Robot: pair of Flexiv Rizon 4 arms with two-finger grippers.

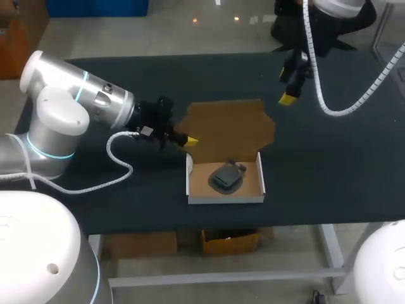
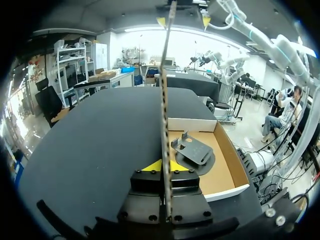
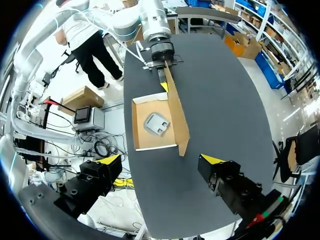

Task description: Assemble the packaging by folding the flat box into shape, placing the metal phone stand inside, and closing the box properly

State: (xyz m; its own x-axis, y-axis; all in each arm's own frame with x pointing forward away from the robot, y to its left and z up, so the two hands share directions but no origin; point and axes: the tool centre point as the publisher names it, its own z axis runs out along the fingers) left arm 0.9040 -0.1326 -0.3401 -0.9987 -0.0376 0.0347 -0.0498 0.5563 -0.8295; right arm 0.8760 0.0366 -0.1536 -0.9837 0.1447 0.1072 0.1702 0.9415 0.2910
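- Head view: a cardboard box (image 1: pixel 224 197) sits open mid-worktop (image 1: pixel 126 82), and its brown lid flap (image 1: pixel 228 126) rises at the tray's 12 o'clock.
- The metal phone stand (image 1: pixel 226 177) lies inside the tray.
- The left gripper (image 1: pixel 190 140) grips the flap's edge at the tray's 10 o'clock.
- The right gripper (image 1: pixel 289 96) hangs apart at 1 o'clock.
- Left wrist view: the left gripper (image 2: pixel 165 166) is clamped on the flap (image 2: pixel 165 100), which stands edge-on between its yellow tips.
- The phone stand (image 2: pixel 192 150) rests in the tray (image 2: pixel 192 124) at the gripper's 1 o'clock.
- Right wrist view: the right gripper (image 3: pixel 160 159) is spread wide and holds nothing.
- The box (image 3: pixel 142 148) lies ahead of it at 12 o'clock with the stand (image 3: pixel 157 123) inside.
- The flap (image 3: pixel 177 110) is upright, pinched at its far end by the left gripper (image 3: pixel 162 85).
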